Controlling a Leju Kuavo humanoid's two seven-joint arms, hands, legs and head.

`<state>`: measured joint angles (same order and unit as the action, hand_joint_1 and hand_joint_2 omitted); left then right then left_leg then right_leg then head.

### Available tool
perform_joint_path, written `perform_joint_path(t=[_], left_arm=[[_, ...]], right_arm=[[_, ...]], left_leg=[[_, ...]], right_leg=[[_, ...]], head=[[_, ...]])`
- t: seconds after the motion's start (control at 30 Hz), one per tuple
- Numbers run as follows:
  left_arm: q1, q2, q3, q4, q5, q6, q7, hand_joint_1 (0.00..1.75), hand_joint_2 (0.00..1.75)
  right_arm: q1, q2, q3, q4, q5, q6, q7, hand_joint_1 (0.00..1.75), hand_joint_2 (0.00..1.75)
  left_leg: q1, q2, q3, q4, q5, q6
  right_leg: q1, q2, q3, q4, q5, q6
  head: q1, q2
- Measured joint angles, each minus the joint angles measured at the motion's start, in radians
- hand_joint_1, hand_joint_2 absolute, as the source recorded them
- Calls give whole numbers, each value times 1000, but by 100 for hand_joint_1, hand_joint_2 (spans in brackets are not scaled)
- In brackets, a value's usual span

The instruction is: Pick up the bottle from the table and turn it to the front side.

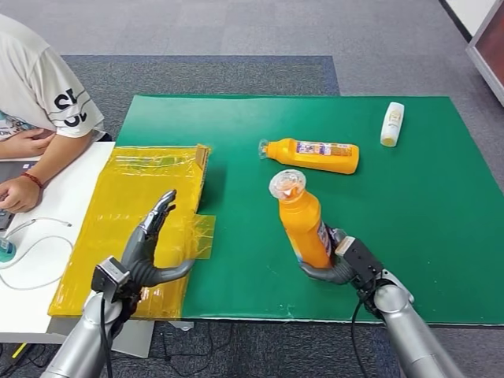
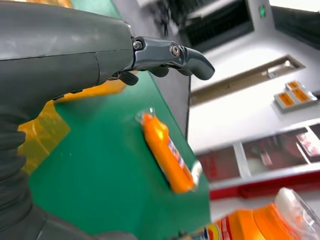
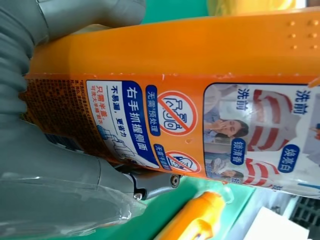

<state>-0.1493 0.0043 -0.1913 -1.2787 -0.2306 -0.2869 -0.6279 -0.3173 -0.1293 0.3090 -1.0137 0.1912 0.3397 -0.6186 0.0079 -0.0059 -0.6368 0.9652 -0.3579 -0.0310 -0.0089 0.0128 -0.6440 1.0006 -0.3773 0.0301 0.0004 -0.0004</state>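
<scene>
The robot's right hand (image 1: 335, 264) grips an orange bottle (image 1: 302, 220) near its base and holds it up off the green mat (image 1: 416, 205), just right of centre in the lower half of the head view. The bottle leans a little, its clear-capped top pointing up and to the left. In the right wrist view the bottle (image 3: 181, 75) crosses the frame lengthwise with its printed label turned to the camera, blue panels of Chinese text and red prohibition signs plain to read, while the grey thumb and a dark finger of the right hand (image 3: 75, 185) wrap it from either side.

The left hand (image 1: 151, 240) hangs in the lower left of the head view above a yellow plastic sheet (image 1: 131, 197), fingers close together and stretched forward with nothing in them. In the left wrist view the left hand (image 2: 113, 55) shows the same, fingers close together and bent down at the tips.

A second orange bottle (image 1: 312, 155) lies on its side on the mat just above the held one, cap to the left. A small white bottle (image 1: 391, 124) lies well apart in the upper right of the mat. At the upper left edge a person's arm (image 1: 35, 169) rests on a white table (image 1: 65, 213).
</scene>
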Motion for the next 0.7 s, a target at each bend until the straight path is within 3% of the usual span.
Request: perform_joint_path(t=[0.2, 0.33, 0.7], left_arm=[[-28, 63, -18, 53, 180, -312, -3, 0, 175], [-51, 119, -55, 76, 229, -432, -3, 0, 175], [-108, 178, -112, 129, 245, -494, -3, 0, 175]], right_arm=[[-10, 40, 32, -57, 10, 25, 1, 175, 175], [-34, 58, 89, -92, 21, 26, 4, 175, 175], [-69, 85, 215, -125, 83, -16, 23, 175, 175]], left_leg=[[0, 0, 0, 0, 0, -1], [0, 0, 0, 0, 1, -1], [0, 0, 0, 0, 1, -1]], right_leg=[[0, 0, -1, 0, 0, 0], [0, 0, -1, 1, 0, 0], [0, 0, -1, 0, 0, 0]], head=[[0, 0], [0, 0], [0, 0]])
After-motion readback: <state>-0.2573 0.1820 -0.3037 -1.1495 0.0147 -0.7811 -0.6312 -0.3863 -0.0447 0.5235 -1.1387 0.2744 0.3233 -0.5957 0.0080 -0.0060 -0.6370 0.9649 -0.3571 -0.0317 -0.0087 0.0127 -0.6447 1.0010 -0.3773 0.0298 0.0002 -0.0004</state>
